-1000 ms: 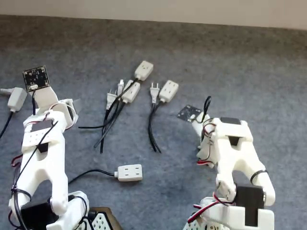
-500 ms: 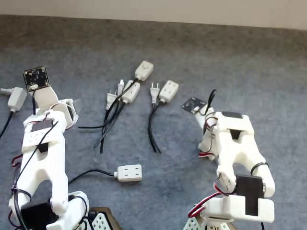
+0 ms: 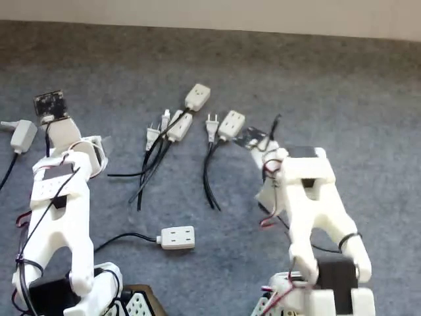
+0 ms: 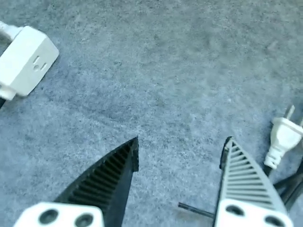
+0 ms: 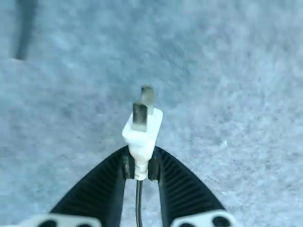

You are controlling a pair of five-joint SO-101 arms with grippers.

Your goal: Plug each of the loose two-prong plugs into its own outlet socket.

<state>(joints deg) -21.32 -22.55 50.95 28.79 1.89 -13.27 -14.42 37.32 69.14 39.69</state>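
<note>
A white two-prong plug (image 5: 142, 126) on a thin black cord is clamped between the black ridged fingers (image 5: 106, 184) of the right claw (image 5: 140, 163). Its two metal prongs point away from the claw, above the grey carpeted surface (image 5: 236, 71). From the high view, the right arm (image 3: 306, 191) stands on the right, with its wrist close to a white rectangular outlet socket (image 3: 231, 123). Just left of that socket lies a second white plug (image 3: 211, 124).

Further left are a long white socket (image 3: 179, 125), a far white socket (image 3: 197, 96) beyond it, and a loose white plug (image 3: 152, 135), their black cords trailing toward the near side. A near white socket block (image 3: 177, 237) lies between the two arms.

The left arm (image 3: 59, 197) stands on the left. The left claw (image 4: 181, 146) is spread wide over bare carpet and holds nothing. An end white socket (image 4: 26, 61) lies at the far left of the surface.
</note>
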